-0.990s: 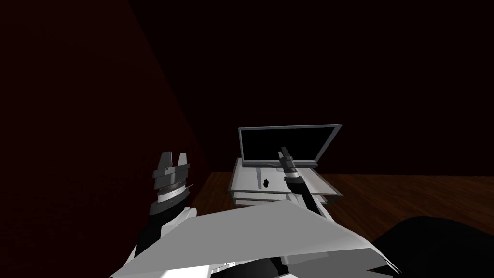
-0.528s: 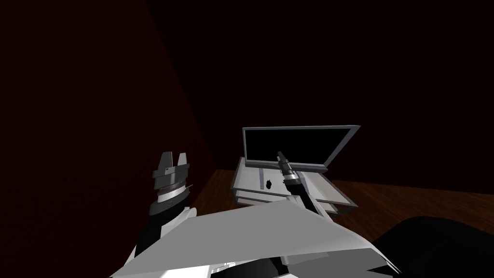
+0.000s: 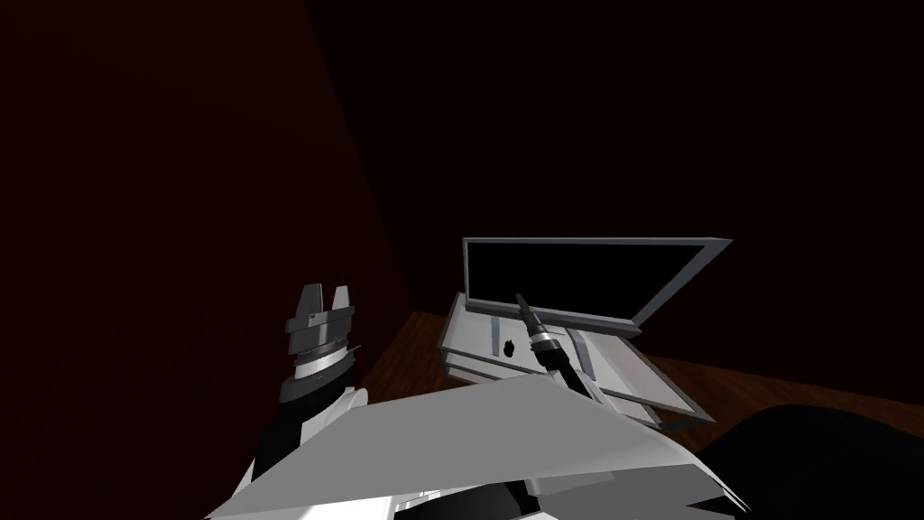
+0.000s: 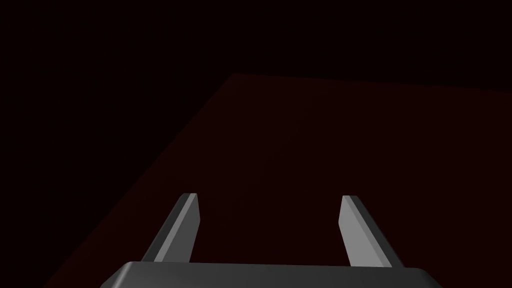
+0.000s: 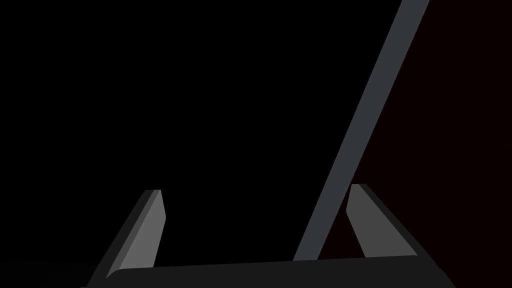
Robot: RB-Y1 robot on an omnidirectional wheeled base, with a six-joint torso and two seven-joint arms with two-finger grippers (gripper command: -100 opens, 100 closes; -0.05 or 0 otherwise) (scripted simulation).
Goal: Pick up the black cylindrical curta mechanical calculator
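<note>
Left claw (image 4: 270, 197) released; right claw (image 5: 256, 190) released, grey-framed black panel just ahead, small black shape (image 3: 510, 346), possibly calculator, behind its tips.

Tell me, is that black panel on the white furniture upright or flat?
Upright. The grey-framed black panel is standing up at the back of the white furniture, on the wooden floor.

light: very dim, flat and even. walls (image 3: 180, 181) dark red, almost black. brightest: white robot body, white furniture top, left gripper (image 4: 270, 196) fingers (image 4: 182, 230). edges crisp; head view splayed by wide lens.
</note>
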